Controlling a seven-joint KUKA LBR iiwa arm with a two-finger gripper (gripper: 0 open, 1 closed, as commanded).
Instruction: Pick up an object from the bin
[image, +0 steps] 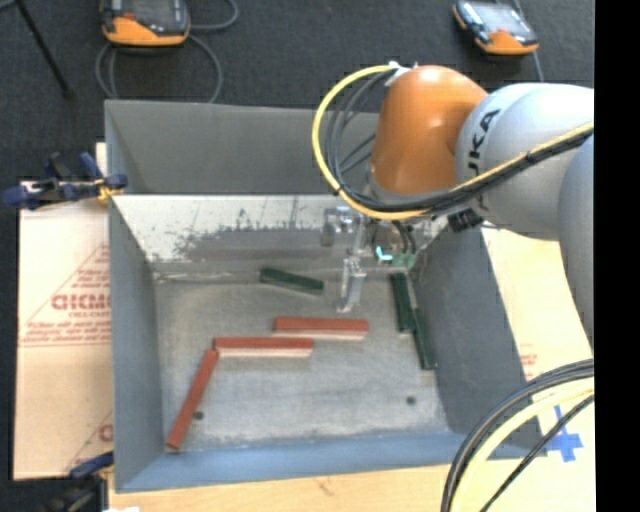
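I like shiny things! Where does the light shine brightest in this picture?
In the camera view, the grey metal bin's back wall glares pale; the arm's rounded orange cover gleams near its top; the bin's right wall looks darker.

From my seat, the orange cover (430, 125) on the wrist hides the top of the gripper (352, 290) and the far right corner of the bin (130, 330). The upper end of the dark green stick (408, 318) by the right wall lies just below the gripper's body, so I can see where it ends. A dark speck (410, 402) on the floor near the front right is too small for me to name. The arm (540, 160) is cut off by the right edge
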